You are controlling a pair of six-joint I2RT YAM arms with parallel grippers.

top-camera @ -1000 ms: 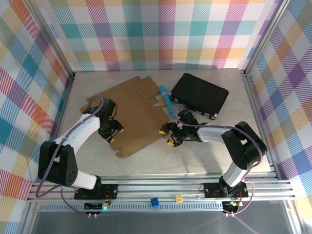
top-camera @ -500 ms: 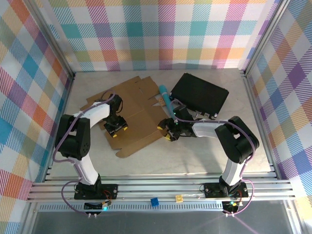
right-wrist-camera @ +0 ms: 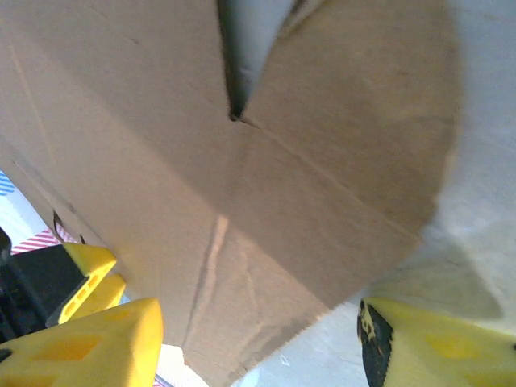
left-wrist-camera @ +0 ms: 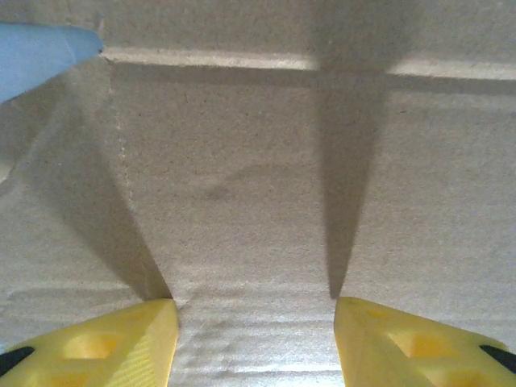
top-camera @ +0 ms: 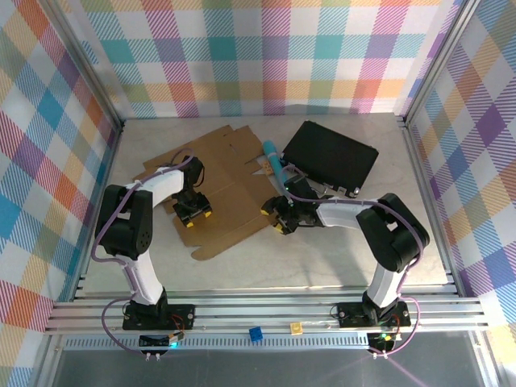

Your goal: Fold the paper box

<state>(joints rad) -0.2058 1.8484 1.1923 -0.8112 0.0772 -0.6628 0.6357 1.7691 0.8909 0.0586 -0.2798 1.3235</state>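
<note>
**Box, unfolded.** The brown box lies flat on the table, left of centre, with a blue tube at its far right edge.

**Handling.** It is judged light, stiff across its panels and yielding only along the scored creases. The surface is smooth, so it is likely to slide when pushed. It is best held at a flap's free edge, close to a crease.

**Fingers.** The left fingers are released and spread over a panel. The right fingers are released and straddle a rounded flap at the near right edge, unclamped.

**Views.** The top view gives the whole outline and both arms. The wrist views add a crease, a slit and the flap's cut edge.
</note>
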